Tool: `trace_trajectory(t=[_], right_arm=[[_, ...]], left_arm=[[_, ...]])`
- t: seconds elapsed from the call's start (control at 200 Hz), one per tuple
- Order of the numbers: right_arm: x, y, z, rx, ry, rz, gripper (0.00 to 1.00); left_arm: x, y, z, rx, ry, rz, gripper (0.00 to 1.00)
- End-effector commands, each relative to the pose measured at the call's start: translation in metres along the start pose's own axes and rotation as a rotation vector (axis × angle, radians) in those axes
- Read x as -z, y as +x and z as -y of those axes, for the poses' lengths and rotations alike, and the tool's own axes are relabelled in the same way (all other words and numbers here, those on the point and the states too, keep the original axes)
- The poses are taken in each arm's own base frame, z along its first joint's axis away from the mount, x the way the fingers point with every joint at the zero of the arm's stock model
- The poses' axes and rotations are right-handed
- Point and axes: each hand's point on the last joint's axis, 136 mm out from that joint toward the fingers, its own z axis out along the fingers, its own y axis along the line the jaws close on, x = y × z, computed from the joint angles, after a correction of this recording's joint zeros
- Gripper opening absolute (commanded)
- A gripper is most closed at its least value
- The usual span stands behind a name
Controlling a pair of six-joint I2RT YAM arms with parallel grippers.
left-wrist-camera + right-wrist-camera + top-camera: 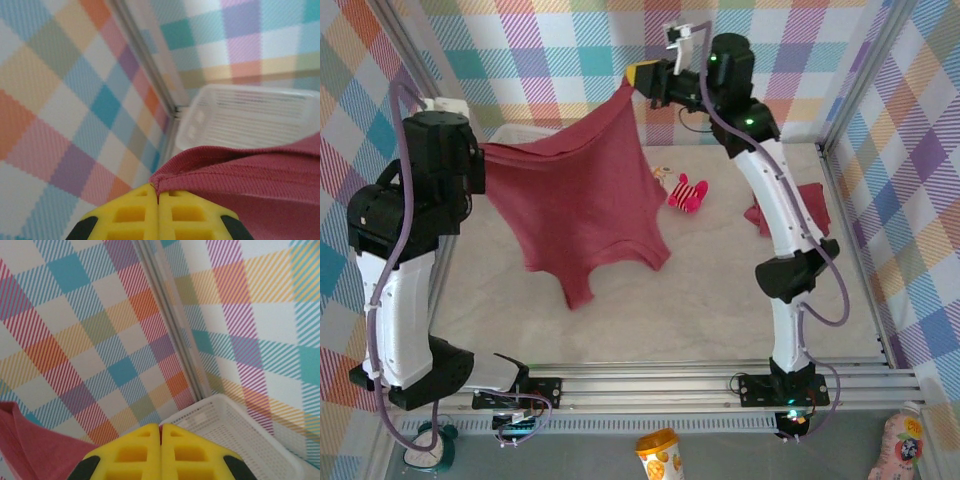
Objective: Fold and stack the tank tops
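One maroon tank top point(582, 195) hangs spread in the air between both arms, its straps dangling down to the table. My left gripper point(482, 153) is shut on its left hem corner. In the left wrist view the yellow fingers point(135, 212) pinch the ribbed hem of the tank top point(250, 180). My right gripper point(633, 78), raised at the back, is shut on the other corner. In the right wrist view a red sliver shows between the closed tips of that gripper point(160, 426), and the cloth point(27, 445) hangs at lower left. A second tank top point(759, 215) lies crumpled at the right, partly behind the right arm.
A small red-and-pink striped doll point(687, 192) lies on the table right of the hanging cloth. A white mesh basket point(525, 131) stands at the back left corner, far below both grippers point(250, 117) point(250, 440). Plaid walls enclose the table.
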Motion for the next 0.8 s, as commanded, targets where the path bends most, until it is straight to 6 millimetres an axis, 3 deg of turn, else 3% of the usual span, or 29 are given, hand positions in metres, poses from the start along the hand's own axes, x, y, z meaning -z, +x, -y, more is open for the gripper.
trace_trajectory(t=[0.0,0.06,0.11,0.19,0.255,0.43,0.52,0.6,0.695,0.795], right_arm=[[-0.008,-0.018,-0.038,0.029,-0.106,0.073,0.00],[-0.016,-0.017,-0.049,0.026,-0.147,0.088,0.00],[-0.020,-0.017,-0.056,0.008,-0.178,0.096,0.00],[-0.025,-0.009,-0.059,-0.037,-0.213,0.071,0.00],[-0.029,0.007,-0.059,-0.074,-0.235,0.011,0.00],[-0.023,0.058,-0.051,-0.096,-0.234,-0.144,0.00],[-0.003,0.069,-0.034,-0.118,-0.196,-0.175,0.00],[0.019,0.092,-0.013,-0.146,-0.153,-0.238,0.00],[0.052,0.133,0.019,-0.185,-0.067,-0.332,0.00],[0.093,0.165,0.054,-0.223,0.045,-0.377,0.00]], left_arm=[[0.029,-0.013,-0.063,0.082,-0.198,0.079,0.00],[0.039,-0.016,-0.071,0.113,-0.179,0.113,0.00],[0.047,-0.017,-0.066,0.116,-0.099,0.142,0.00],[0.067,-0.015,-0.030,0.068,0.198,0.207,0.00],[0.083,-0.010,-0.014,0.079,0.347,0.244,0.00],[0.085,0.035,0.039,0.080,0.594,0.064,0.00],[0.088,0.057,0.076,0.129,0.755,-0.026,0.00],[0.093,0.075,0.113,0.216,0.924,-0.101,0.00],[0.097,0.100,0.157,0.294,1.084,-0.196,0.00],[0.102,0.128,0.209,0.264,1.159,-0.230,0.00]])
